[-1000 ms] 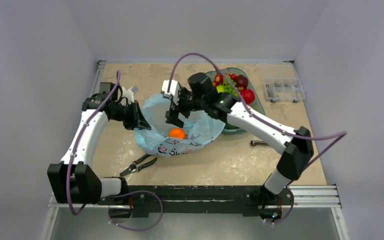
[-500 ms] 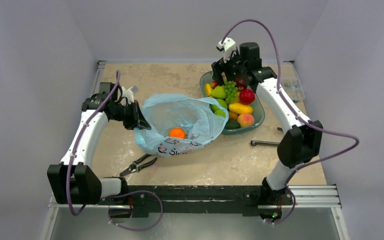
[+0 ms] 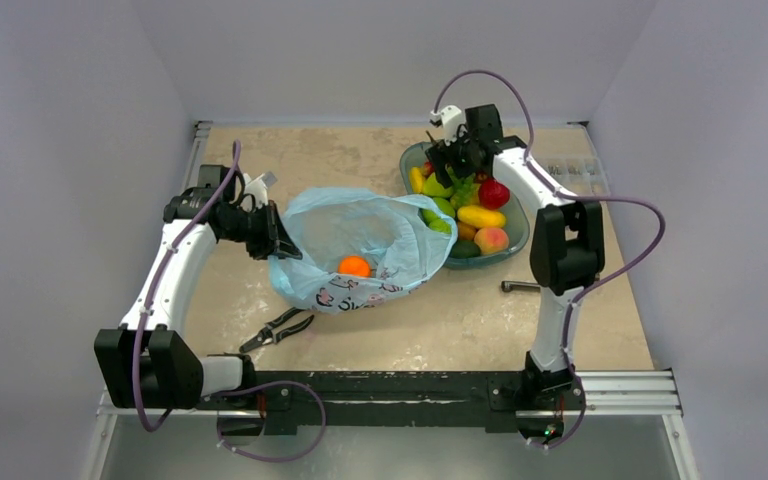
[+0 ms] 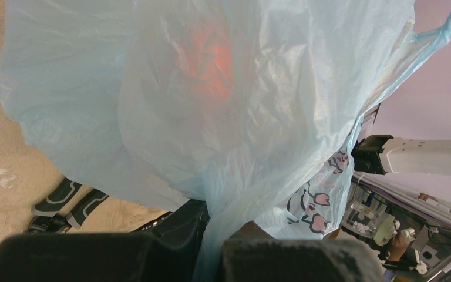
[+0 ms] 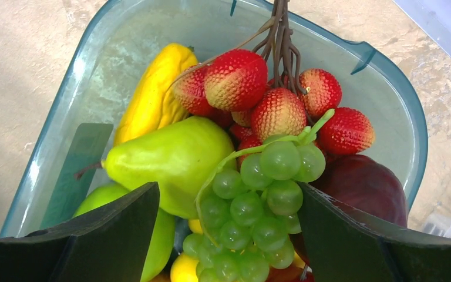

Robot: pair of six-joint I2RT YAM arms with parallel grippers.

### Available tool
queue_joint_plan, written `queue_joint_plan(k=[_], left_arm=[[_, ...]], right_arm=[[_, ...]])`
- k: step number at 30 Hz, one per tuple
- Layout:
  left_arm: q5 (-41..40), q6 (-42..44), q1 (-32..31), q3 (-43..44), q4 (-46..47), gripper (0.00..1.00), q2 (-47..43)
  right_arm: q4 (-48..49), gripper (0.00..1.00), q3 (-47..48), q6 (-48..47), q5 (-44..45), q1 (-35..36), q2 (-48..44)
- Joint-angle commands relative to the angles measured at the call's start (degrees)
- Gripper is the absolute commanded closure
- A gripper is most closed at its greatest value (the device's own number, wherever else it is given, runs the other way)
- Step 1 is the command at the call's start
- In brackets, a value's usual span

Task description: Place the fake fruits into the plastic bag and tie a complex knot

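Observation:
The light-blue plastic bag [image 3: 360, 240] lies open mid-table with an orange fruit [image 3: 354, 266] inside. My left gripper [image 3: 278, 240] is shut on the bag's left rim. In the left wrist view the plastic [image 4: 241, 117] runs down between the fingers [image 4: 217, 247], and the orange [image 4: 211, 59] shows through it. My right gripper [image 3: 452, 165] is open over the teal dish [image 3: 508, 252]. In the right wrist view its fingers [image 5: 229, 235] straddle green grapes [image 5: 258, 200], beside a green pear [image 5: 170, 158], a red berry cluster [image 5: 270, 100] and a dark red apple [image 5: 364, 185]. No knot shows.
The dish also holds a banana [image 3: 481, 215], a peach [image 3: 491, 239] and a red apple [image 3: 494, 192]. Pliers [image 3: 275, 328] lie in front of the bag. A metal tool [image 3: 525, 287] lies to the right. A clear parts box [image 3: 568, 178] stands at the back right.
My right arm swung from above the bag's mouth back to the dish and came down over the grapes. The left arm and the bag have not moved.

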Motion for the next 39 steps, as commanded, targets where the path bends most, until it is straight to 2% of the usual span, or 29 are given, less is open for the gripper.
queue_joint_plan(k=[1, 6, 9, 11, 15, 16, 25, 31, 39], left_arm=[[0.02, 1.15, 0.38, 0.02, 0.87, 1.0, -0.7], [-0.28, 1.41, 0.38, -0.23, 0.72, 1.0, -1.11], [-0.21, 1.39, 0.38, -0.38, 0.78, 1.0, -1.35], [-0.21, 1.42, 0.38, -0.37, 0.76, 1.0, -1.32], [-0.25, 1.56, 0.38, -0.32, 0.76, 1.0, -1.5], [-0.21, 1.6, 0.38, -0.33, 0.69, 1.0, -1.52], [-0.21, 1.94, 0.38, -0.42, 0.36, 1.0, -2.06], [0.08, 2.05, 0.38, -0.53, 0.27, 1.0, -2.0], [0.38, 2.3, 0.38, -0.48, 0.27, 1.0, -1.92]], right_arm=[[1.74, 0.2, 2.74, 0.62, -0.38, 0.13, 1.42], [1.61, 0.34, 2.39, 1.91, -0.67, -0.08, 3.11], [1.17, 0.5, 2.46, 1.95, -0.42, -0.22, 3.18], [1.06, 0.62, 2.55, 1.96, -0.31, -0.19, 2.42], [0.81, 0.97, 2.46, 1.68, -0.43, -0.17, -1.08], [0.51, 1.0, 2.53, 1.89, -0.47, -0.17, -2.08], [1.27, 1.0, -1.58, 6.74, -7.94, -0.44, -16.95], [1.39, 1.0, -0.71, 9.56, -13.32, -0.44, -24.18], [3.28, 1.0, 5.21, 19.16, -31.49, 1.16, -29.43]])
